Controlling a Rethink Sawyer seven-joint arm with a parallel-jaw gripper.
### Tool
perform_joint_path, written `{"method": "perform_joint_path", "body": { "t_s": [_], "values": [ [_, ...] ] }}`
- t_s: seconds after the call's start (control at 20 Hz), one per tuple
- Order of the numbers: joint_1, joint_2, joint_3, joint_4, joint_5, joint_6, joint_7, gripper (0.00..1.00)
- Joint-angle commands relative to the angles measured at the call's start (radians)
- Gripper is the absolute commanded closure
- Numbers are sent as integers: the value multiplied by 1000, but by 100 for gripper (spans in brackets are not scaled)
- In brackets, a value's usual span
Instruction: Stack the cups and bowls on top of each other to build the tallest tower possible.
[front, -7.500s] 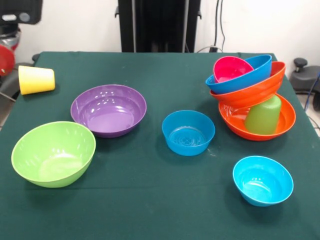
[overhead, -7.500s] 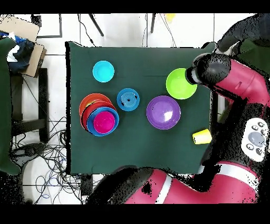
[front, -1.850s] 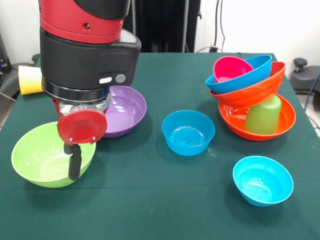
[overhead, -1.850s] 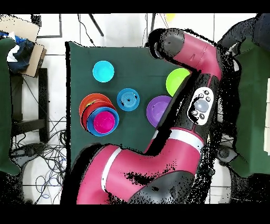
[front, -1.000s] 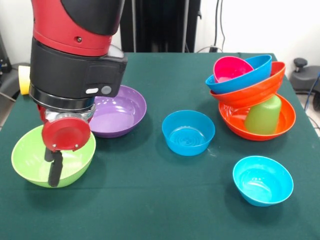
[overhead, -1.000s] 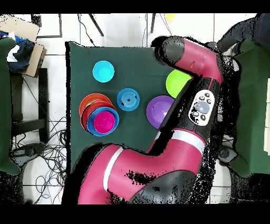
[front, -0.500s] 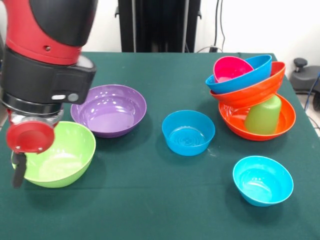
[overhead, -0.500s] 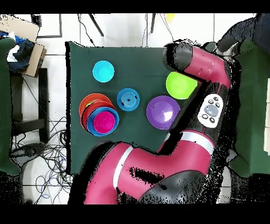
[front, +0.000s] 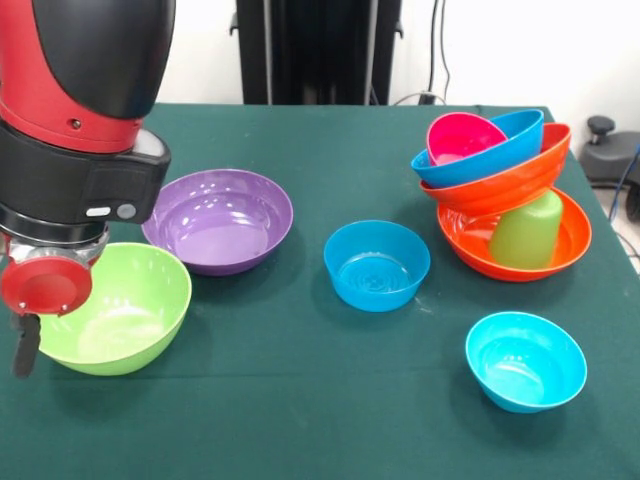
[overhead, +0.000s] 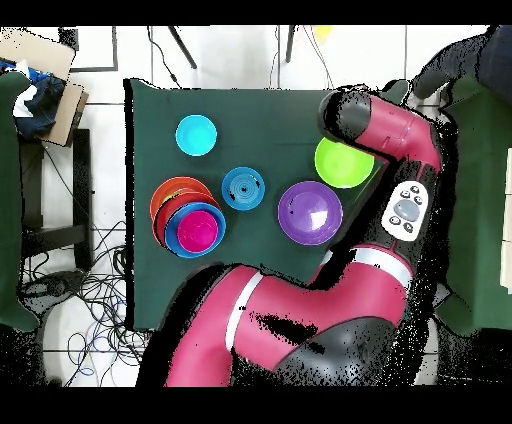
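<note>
My gripper (front: 24, 345) hangs at the left rim of the lime green bowl (front: 115, 310), low over the cloth; its state does not show. The purple bowl (front: 218, 220) sits just behind, and a blue bowl (front: 376, 265) at mid-table. The small cyan bowl (front: 525, 360) is at the front right. The tower (front: 500, 185) leans at the right: an orange bowl, the green cup (front: 527, 230) standing in it, a second orange bowl, a blue bowl and the pink bowl (front: 462, 135). The yellow cup is hidden behind the arm.
The big red and black arm (front: 80, 120) fills the left of the front view. In the overhead view the arm (overhead: 390, 180) curves along the table's right edge beside the lime green bowl (overhead: 343, 162). A chair and a cardboard box (overhead: 40, 90) stand beside the table.
The arm has swung to the left in the front view. The gripper has moved from over the lime green bowl to its left rim. No bowl or cup has moved.
</note>
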Motion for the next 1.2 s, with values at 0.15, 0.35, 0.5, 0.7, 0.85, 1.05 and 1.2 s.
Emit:
{"method": "perform_joint_path", "body": {
  "t_s": [0.15,0.35,0.5,0.7,0.85,1.05,1.2],
  "values": [
    [28,2,148,104,-17,64,-14,0],
    [37,-17,167,119,6,95,3,0],
    [36,-6,172,109,8,84,7,0],
    [37,4,176,99,11,79,15,0],
    [43,12,168,84,14,83,32,0],
    [50,38,155,56,15,68,54,0],
    [53,58,142,45,9,48,65,0]
  ]
}}
